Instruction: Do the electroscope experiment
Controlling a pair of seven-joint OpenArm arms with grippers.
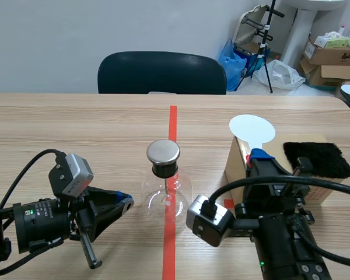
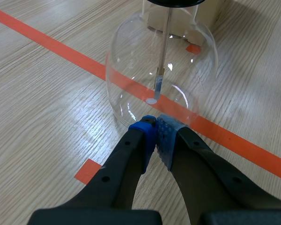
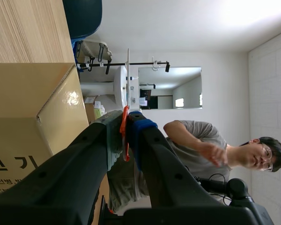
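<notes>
Nearest the robot, the left gripper [image 2: 155,135] lay low over the pale wooden table [image 1: 76,125] with its two fingers pressed together on nothing. Its blue pads [image 2: 166,133] pointed at the foot of the clear round glass flask [image 2: 131,79]; whether they touched the glass could not be told. The flask stood on the long orange-red tape line [image 1: 172,125] at the table's middle. A thin metal rod [image 2: 165,42] hung down inside it, and a black stopper [image 1: 164,170] with a flat round metal cap [image 1: 163,151] closed its neck.

The right gripper [image 3: 126,125] was clamped on the thin orange-red handle [image 3: 125,133] of a flat white round disc [image 1: 252,129]. It held the disc level, above and beside the brown cardboard box [image 1: 238,166] that stood to the right of the flask. On top of that box lay a black fuzzy cloth [image 1: 317,158].

Beyond the table's far edge stood a dark chair back [image 1: 162,73]. Behind it were a blue bag [image 1: 232,57], a black tripod [image 1: 267,35] and stacked cartons [image 1: 329,58]. The right wrist view also showed a person in a grey shirt [image 3: 196,150].
</notes>
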